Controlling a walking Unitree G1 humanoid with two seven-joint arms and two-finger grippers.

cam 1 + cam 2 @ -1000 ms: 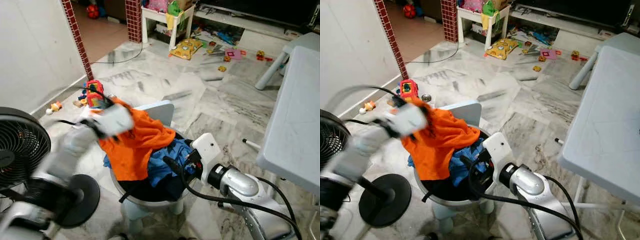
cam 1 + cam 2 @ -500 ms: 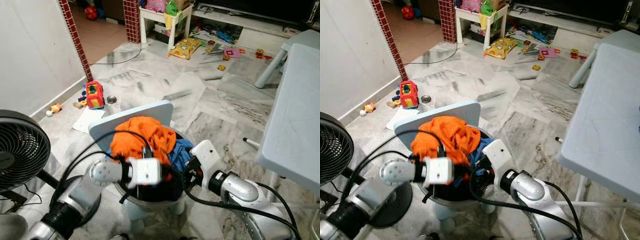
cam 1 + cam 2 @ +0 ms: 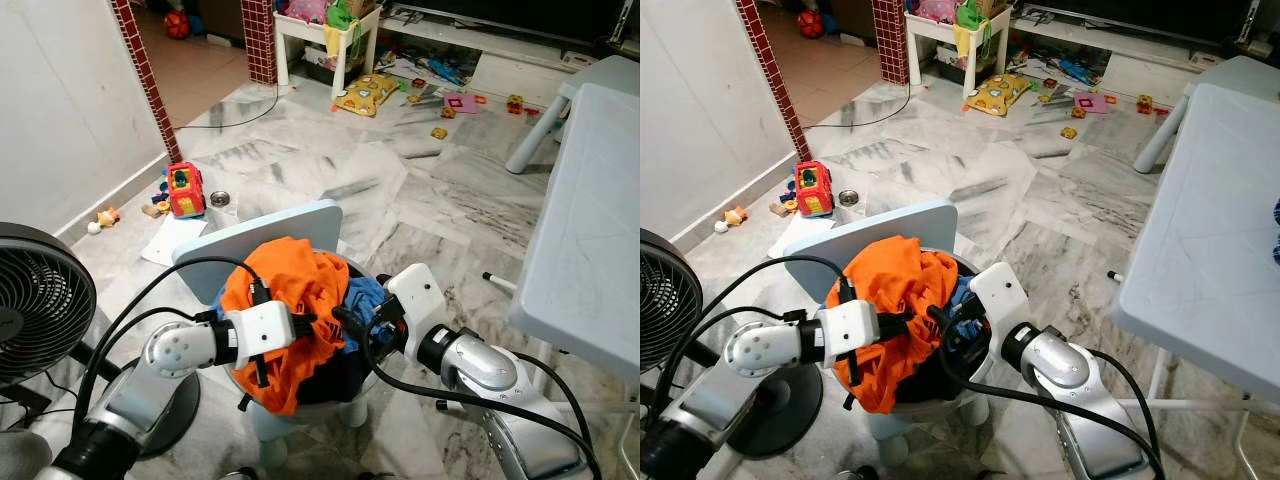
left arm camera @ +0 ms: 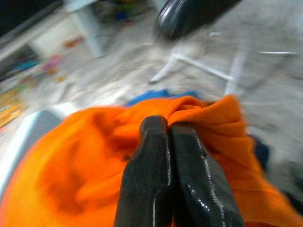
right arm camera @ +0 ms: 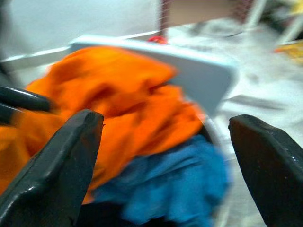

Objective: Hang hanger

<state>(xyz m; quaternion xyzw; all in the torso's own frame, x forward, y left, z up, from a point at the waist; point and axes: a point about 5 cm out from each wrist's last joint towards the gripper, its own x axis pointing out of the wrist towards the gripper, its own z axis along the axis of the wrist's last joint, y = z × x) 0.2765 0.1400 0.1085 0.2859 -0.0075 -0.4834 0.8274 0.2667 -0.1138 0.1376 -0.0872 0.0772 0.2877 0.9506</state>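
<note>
Even, bright daylight fills the head views, sharp around the orange garment [image 3: 285, 290]; both wrist views are motion-blurred, their backgrounds smeared.

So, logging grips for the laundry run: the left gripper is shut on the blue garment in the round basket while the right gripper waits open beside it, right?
Not quite: the left gripper is shut on the orange garment, not the blue garment, as the left wrist view shows. The right gripper does wait open beside the round basket.
</note>
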